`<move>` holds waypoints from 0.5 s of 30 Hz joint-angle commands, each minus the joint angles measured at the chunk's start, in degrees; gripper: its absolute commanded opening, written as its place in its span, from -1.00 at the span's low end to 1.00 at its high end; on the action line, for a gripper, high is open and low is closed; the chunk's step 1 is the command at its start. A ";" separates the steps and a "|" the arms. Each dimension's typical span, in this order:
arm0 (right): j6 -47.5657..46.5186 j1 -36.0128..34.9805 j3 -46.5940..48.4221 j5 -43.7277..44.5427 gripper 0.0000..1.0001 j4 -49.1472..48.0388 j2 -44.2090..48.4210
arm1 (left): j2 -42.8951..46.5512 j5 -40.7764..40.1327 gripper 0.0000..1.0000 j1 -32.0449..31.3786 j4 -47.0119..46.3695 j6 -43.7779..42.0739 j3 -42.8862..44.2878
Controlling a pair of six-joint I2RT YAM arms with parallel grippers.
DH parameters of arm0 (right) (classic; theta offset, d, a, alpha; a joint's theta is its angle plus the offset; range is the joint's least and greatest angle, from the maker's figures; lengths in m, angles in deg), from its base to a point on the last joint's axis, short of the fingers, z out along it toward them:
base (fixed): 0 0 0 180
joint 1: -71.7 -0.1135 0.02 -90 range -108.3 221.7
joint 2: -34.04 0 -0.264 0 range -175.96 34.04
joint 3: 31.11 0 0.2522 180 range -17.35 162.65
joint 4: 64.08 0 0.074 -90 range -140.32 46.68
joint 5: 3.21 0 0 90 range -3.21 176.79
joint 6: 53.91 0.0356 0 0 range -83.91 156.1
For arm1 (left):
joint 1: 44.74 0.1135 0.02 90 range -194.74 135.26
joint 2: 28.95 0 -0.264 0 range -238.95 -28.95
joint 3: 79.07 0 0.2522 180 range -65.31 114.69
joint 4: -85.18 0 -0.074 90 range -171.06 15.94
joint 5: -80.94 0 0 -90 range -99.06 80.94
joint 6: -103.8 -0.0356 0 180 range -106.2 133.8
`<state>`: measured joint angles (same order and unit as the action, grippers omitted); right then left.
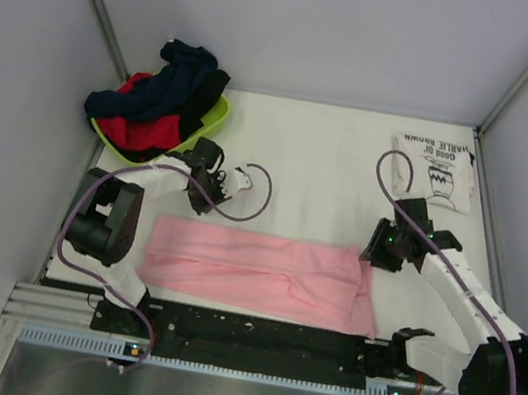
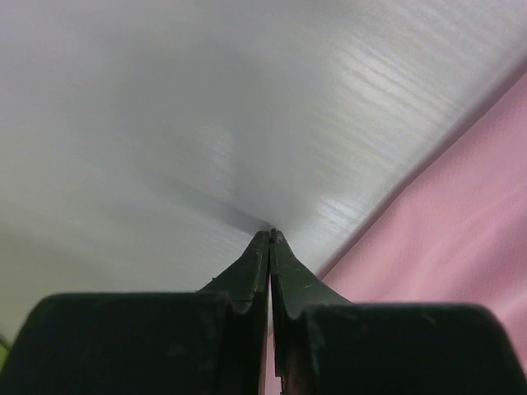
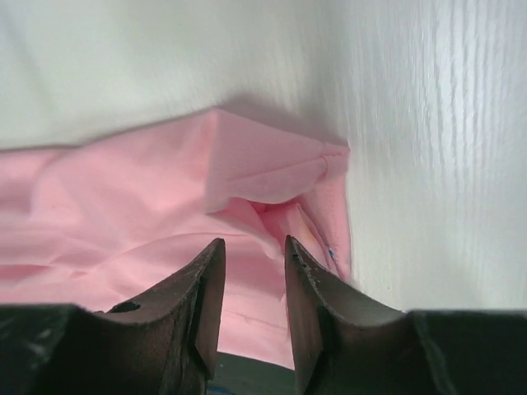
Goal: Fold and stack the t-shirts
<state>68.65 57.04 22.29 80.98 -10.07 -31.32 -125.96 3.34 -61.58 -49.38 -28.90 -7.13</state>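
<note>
The light-pink t-shirt [image 1: 256, 272] lies folded into a long strip near the front of the table. The white t-shirt with black lettering [image 1: 433, 167] lies folded at the back right. My left gripper [image 1: 205, 200] is shut and empty, just beyond the pink shirt's far left edge; the left wrist view shows its tips [image 2: 272, 236] over bare table with pink cloth [image 2: 461, 247] to the right. My right gripper [image 1: 374, 255] is open above the strip's right end; in the right wrist view it [image 3: 254, 247] hovers over the bunched pink folds [image 3: 272, 177].
A lime-green basket [image 1: 219, 114] heaped with dark blue and red clothes [image 1: 158, 104] stands at the back left. Grey walls close in the white table [image 1: 330, 168]. A black rail [image 1: 251, 332] runs along the near edge between the arm bases.
</note>
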 commanded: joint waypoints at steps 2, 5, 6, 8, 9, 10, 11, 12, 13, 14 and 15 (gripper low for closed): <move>-0.48 -9.76 9.48 12.82 -0.44 3.79 5.16 | 6.39 -7.38 -0.89 1.63 2.68 2.96 3.00; -0.91 -13.03 8.80 8.56 -0.92 -3.39 1.74 | 8.24 -9.33 -0.88 3.39 6.10 4.37 3.96; -0.65 -13.03 8.18 6.70 -1.00 -6.29 -0.53 | 8.50 -9.33 -0.88 4.09 7.24 4.64 3.88; -1.09 -12.94 8.09 7.29 -1.00 -9.21 -5.80 | 8.94 -9.42 -0.89 5.85 9.18 4.99 2.83; -0.39 -12.25 8.44 9.12 -1.00 -8.88 -8.53 | 9.03 -9.59 -0.90 6.55 9.88 4.73 1.87; 0.40 -10.67 8.35 8.19 -1.00 -8.87 -10.64 | 9.12 -10.11 -0.90 7.34 10.33 4.55 0.55; 1.01 -8.66 7.74 6.52 -1.00 -9.74 -12.14 | 9.21 -10.47 -0.90 7.87 10.68 4.20 -0.77; 1.28 -7.33 6.87 5.98 -1.00 -10.62 -12.94 | 9.30 -10.99 -0.91 8.48 10.68 4.03 -2.08; 1.19 -6.19 6.07 6.07 -1.00 -11.50 -13.21 | 9.47 -11.52 -0.91 9.01 10.42 3.94 -3.32; 0.76 -5.39 5.37 6.76 -1.00 -12.03 -13.47 | 9.65 -11.70 -0.91 9.54 9.90 3.85 -4.63; 0.49 -4.34 4.93 8.07 -1.00 -12.38 -13.82 | 9.65 -11.79 -0.91 10.15 8.85 3.85 -5.69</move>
<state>68.72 48.82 28.82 87.24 -18.74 -45.03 -117.81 -6.62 -53.12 -42.30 -25.27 -8.42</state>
